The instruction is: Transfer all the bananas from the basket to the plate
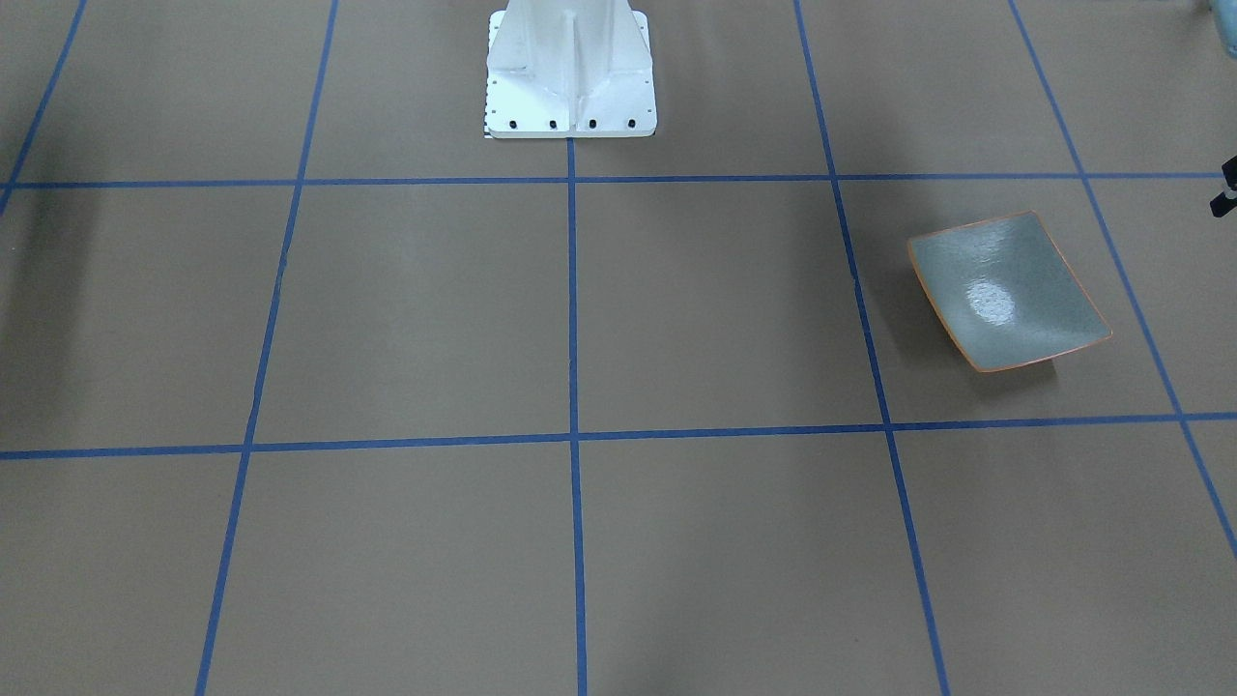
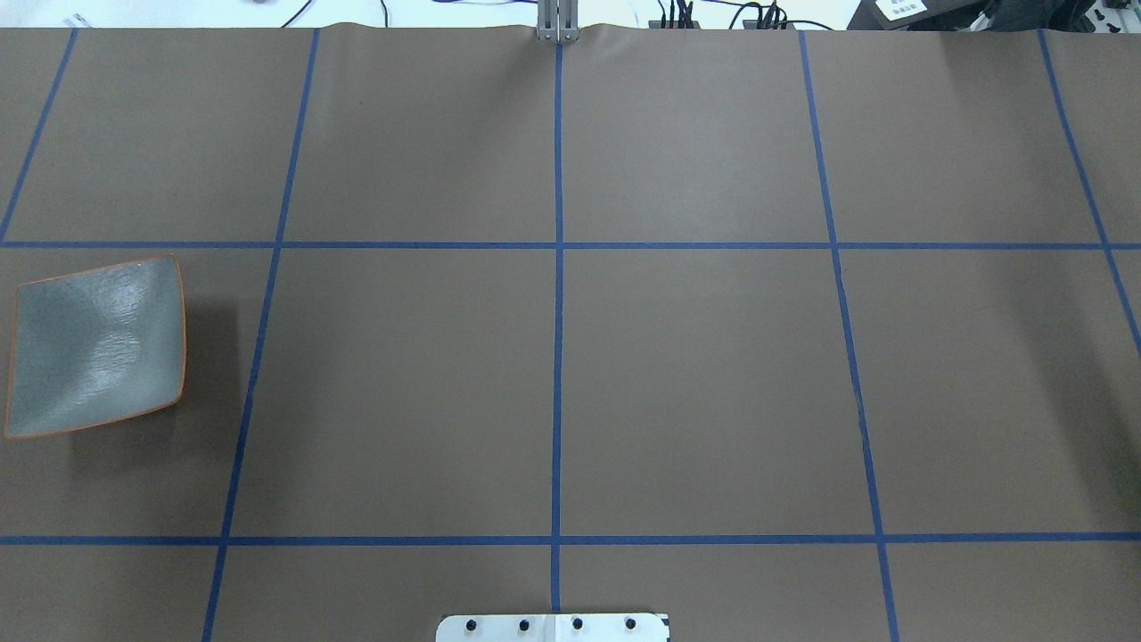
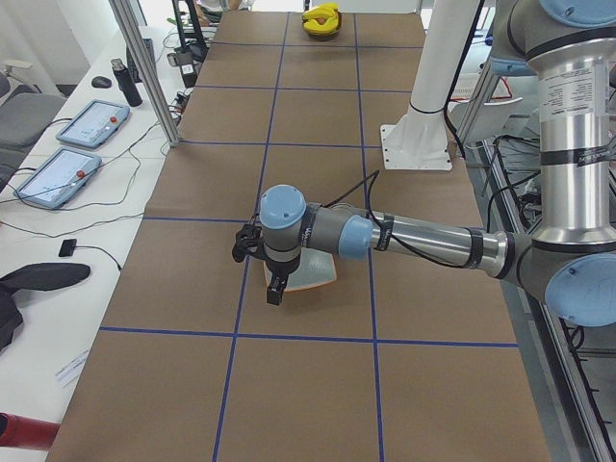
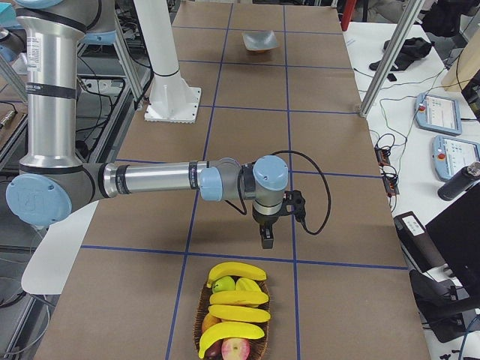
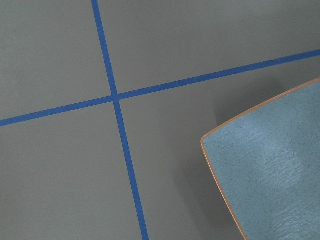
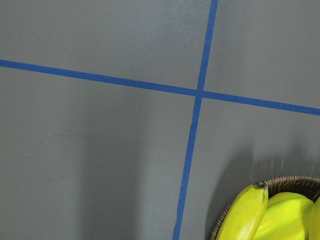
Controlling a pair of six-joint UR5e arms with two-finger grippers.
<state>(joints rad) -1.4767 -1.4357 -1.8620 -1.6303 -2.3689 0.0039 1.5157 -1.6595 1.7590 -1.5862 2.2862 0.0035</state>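
Since the bananas (image 4: 234, 300) sit in the basket (image 6: 295, 178) at the right end of the table (image 2: 695, 383), plate (image 2: 94, 343) at the left end, right gripper (image 4: 266, 236) hangs near them, left gripper (image 3: 274, 289) by the plate; can't tell either's spread.

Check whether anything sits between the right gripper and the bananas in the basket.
Nothing visible does. The right gripper hangs above bare table just short of the basket, and the bananas lie on top of the other fruit, uncovered.
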